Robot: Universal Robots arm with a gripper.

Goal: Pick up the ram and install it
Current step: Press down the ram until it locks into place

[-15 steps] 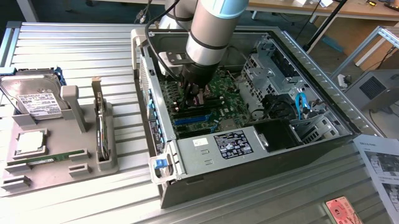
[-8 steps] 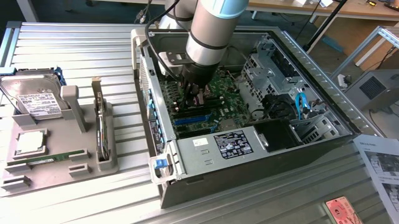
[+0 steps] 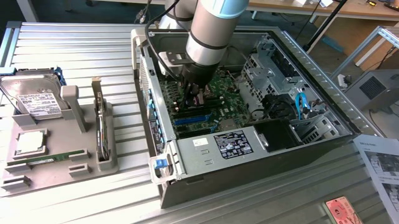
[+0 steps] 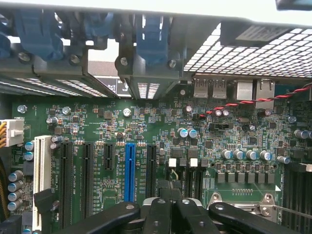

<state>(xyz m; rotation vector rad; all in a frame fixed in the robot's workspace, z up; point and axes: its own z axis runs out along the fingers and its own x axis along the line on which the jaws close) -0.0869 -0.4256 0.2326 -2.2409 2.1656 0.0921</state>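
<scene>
Reaching in: gripper (image 3: 194,95) is down inside the open case (image 3: 249,161), low over the board (image 3: 219,86), hanging off the grey arm (image 3: 209,28)
Gripper state: clenched, the black fingers (image 4: 161,214) sit pressed together in the wrist view, and I can't make out anything pinched between them
Right under it: silver socket frame (image 4: 243,200) just beside the fingers, black slots and one blue slot (image 4: 129,168) further along the green board (image 4: 146,126)
Around that: row of little silver caps (image 4: 239,154), a twisted red-and-black wire (image 4: 243,103) running across near the rear ports
Case: lying on its side with the panel off, labelled power supply (image 3: 231,142) at the near end, drive cages on the exterior view's right
Ram (image 3: 50,157): lying flat in the grey tray (image 3: 56,179) on the exterior view's left, well apart from the gripper and outside the case
Tray extras: square silver chip (image 3: 30,142) just beside the ram, hard drive (image 3: 34,98) propped at the far end, a card (image 3: 100,126) standing on edge in its slot
Table (image 3: 74,51): ribbed metal top, both tray and case sit on it, printed sheet (image 3: 380,163) at the exterior view's right edge
</scene>
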